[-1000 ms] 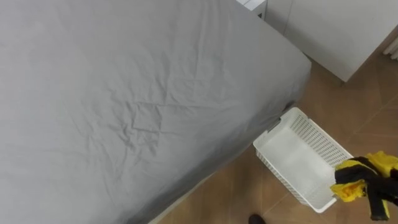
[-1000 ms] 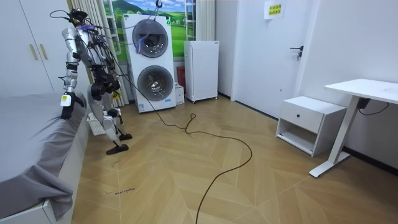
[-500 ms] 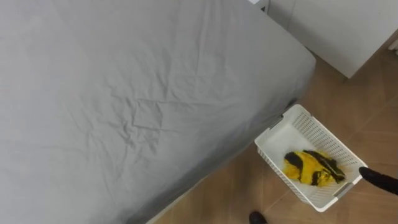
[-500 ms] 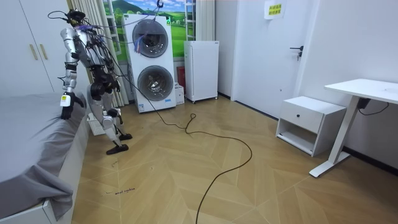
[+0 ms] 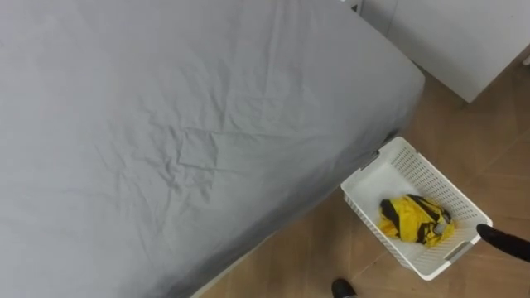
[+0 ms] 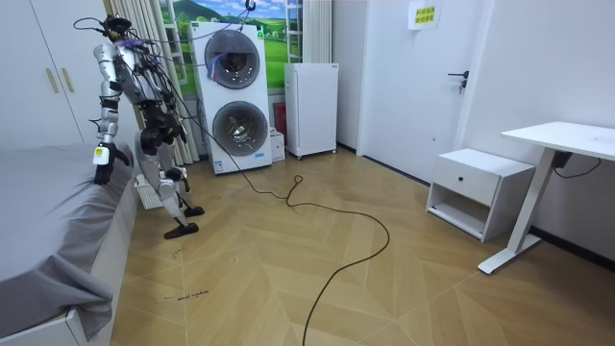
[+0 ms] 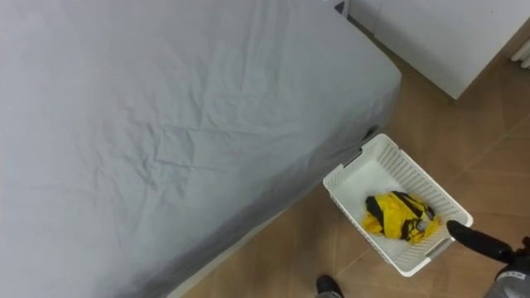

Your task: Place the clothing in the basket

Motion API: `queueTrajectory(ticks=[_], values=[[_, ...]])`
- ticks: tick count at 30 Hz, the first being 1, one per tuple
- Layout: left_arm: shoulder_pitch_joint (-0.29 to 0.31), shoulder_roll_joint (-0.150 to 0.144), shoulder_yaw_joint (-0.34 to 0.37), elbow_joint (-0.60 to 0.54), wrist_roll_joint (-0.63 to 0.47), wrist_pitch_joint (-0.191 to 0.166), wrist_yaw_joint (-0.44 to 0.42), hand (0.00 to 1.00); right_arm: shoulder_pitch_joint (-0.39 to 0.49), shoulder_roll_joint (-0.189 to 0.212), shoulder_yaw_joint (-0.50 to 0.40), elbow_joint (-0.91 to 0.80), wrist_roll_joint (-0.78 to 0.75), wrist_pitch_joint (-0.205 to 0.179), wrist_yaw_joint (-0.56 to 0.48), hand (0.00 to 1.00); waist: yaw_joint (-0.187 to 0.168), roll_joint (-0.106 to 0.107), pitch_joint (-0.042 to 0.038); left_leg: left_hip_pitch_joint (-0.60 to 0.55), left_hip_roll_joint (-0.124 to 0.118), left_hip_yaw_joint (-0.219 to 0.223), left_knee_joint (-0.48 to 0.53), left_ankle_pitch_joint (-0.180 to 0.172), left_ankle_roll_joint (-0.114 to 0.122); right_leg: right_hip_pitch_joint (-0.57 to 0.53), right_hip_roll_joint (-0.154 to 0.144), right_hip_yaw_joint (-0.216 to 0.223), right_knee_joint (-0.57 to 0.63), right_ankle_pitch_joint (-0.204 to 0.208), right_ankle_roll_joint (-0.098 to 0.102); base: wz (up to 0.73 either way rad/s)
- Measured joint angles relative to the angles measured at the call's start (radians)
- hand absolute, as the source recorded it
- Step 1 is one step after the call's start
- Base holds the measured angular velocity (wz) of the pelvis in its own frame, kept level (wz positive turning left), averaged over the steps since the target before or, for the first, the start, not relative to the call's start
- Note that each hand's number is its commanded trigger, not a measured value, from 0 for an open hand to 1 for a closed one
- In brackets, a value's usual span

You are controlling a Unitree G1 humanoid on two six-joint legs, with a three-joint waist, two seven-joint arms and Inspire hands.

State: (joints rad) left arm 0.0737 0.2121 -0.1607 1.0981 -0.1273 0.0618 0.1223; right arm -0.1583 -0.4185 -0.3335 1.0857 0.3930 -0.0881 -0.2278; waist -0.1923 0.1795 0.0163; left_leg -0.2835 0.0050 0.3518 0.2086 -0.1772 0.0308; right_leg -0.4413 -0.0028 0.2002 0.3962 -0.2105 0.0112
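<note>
The yellow-and-black garment (image 5: 416, 222) lies bunched inside the white basket (image 5: 432, 177) on the floor (image 5: 310, 248) by the grey bed (image 5: 182, 124); my right hand (image 5: 503, 242) hangs at its rim, fingers straight, empty

The white slatted plastic basket (image 5: 431, 175) is open from above. The grey-sheeted bed (image 5: 182, 124) blocks its 10 o'clock side. Bare wooden floor (image 5: 464, 141) lies at 1 o'clock.

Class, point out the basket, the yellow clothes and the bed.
basket (image 5: 435, 182), left eye view, far perforated wall.
yellow clothes (image 5: 411, 220), left eye view, middle of the heap.
bed (image 5: 182, 124), left eye view, creased grey sheet.
</note>
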Motion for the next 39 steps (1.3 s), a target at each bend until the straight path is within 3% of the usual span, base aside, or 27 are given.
queueTrajectory(ticks=[6, 11, 13, 17, 21, 24, 27, 30, 33, 34, 39], values=[[0.001, 0.001, 0.0, 0.003, -0.001, -0.012, 0.0, 0.0, 0.005, 0.004, 0.019, 0.003, 0.047, 0.001, -0.001, 0.0, 0.003, -0.012, 0.004, 0.015, 0.005, -0.003, 0.007, 0.001, -0.002, 0.027, -0.015, -0.064, -0.005, -0.002, -0.003, 0.11], [0.003, 0.007, 0.001, -0.008, 0.001, -0.023, 0.001, 0.0, 0.04, 0.038, 0.096, 0.001, 0.07, -0.002, -0.01, 0.0, 0.02, -0.041, 0.0036, 0.057, 0.008, -0.04, 0.005, 0.003, -0.006, 0.104, -0.025, -0.123, -0.052, -0.001, -0.009, 0.22], [0.019, 0.009, 0.004, -0.022, 0.006, -0.043, 0.001, 0.0, 0.088, 0.074, 0.139, 0.001, 0.07, -0.002, 0.0, 0.0, 0.039, -0.066, 0.0, 0.097, 0.011, -0.055, 0.003, 0.003, -0.006, 0.173, -0.027, -0.153, -0.091, 0.002, -0.011, 0.36], [0.028, 0.009, 0.004, -0.036, 0.014, -0.075, 0.006, 0.0, 0.123, 0.135, 0.185, 0.0, 0.087, -0.004, 0.023, 0.0, 0.056, -0.091, -0.0121, 0.128, 0.014, -0.072, 0.002, 0.003, -0.006, 0.256, -0.03, -0.208, -0.151, 0.009, -0.012, 0.52], [0.037, -0.005, 0.004, -0.062, 0.042, -0.085, 0.019, 0.0, 0.125, 0.194, 0.204, 0.015, 0.112, -0.002, 0.046, 0.0, 0.071, -0.107, -0.0127, 0.174, 0.004, -0.127, -0.016, 0.003, -0.007, 0.35, -0.036, -0.27, -0.211, 0.021, -0.011, 0.42], [0.035, -0.02, 0.022, -0.078, 0.09, -0.085, 0.024, 0.0, 0.133, 0.208, 0.222, 0.016, 0.108, 0.005, 0.069, 0.0, 0.092, -0.119, -0.0106, 0.197, -0.005, -0.164, -0.023, 0.003, -0.007, 0.389, -0.041, -0.3, -0.216, 0.019, -0.007, 0.28], [0.042, -0.042, 0.077, -0.076, 0.143, -0.087, 0.027, 0.0, 0.156, 0.239, 0.234, 0.03, 0.105, 0.023, 0.105, 0.0, 0.094, -0.152, -0.0132, 0.228, -0.011, -0.2, -0.027, 0.004, -0.008, 0.449, -0.044, -0.345, -0.245, 0.019, -0.007, 0.38], [0.045, -0.047, 0.087, -0.054, 0.169, -0.101, 0.035, 0.0, 0.171, 0.269, 0.236, 0.075, 0.099, 0.025, 0.147, 0.0, 0.115, -0.178, -0.0214, 0.245, -0.016, -0.218, -0.027, 0.003, -0.009, 0.479, -0.046, -0.356, -0.26, 0.019, -0.007, 0.18], [0.054, -0.068, 0.151, -0.051, 0.187, -0.108, 0.037, 0.0, 0.189, 0.274, 0.237, 0.08, 0.028, 0.027, 0.171, 0.0, 0.124, -0.18, -0.0203, 0.246, -0.019, -0.228, -0.029, 0.003, -0.008, 0.485, -0.048, -0.359, -0.259, 0.02, -0.005, 0.07], [0.058, -0.072, 0.174, -0.047, 0.187, -0.107, 0.037, 0.0, 0.199, 0.274, 0.237, 0.081, 0.008, 0.033, 0.18, 0.0, 0.128, -0.182, -0.0154, 0.26, -0.02, -0.23, -0.034, 0.003, -0.008, 0.496, -0.048, -0.358, -0.259, 0.02, -0.005, 0.06], [0.081, -0.081, 0.198, -0.03, 0.185, -0.103, 0.039, 0.0, 0.213, 0.271, 0.277, 0.114, -0.044, 0.062, 0.188, 0.0, 0.147, -0.194, -0.0125, 0.278, -0.024, -0.26, -0.044, 0.003, -0.008, 0.516, -0.047, -0.367, -0.26, 0.018, -0.003, 0.1]])
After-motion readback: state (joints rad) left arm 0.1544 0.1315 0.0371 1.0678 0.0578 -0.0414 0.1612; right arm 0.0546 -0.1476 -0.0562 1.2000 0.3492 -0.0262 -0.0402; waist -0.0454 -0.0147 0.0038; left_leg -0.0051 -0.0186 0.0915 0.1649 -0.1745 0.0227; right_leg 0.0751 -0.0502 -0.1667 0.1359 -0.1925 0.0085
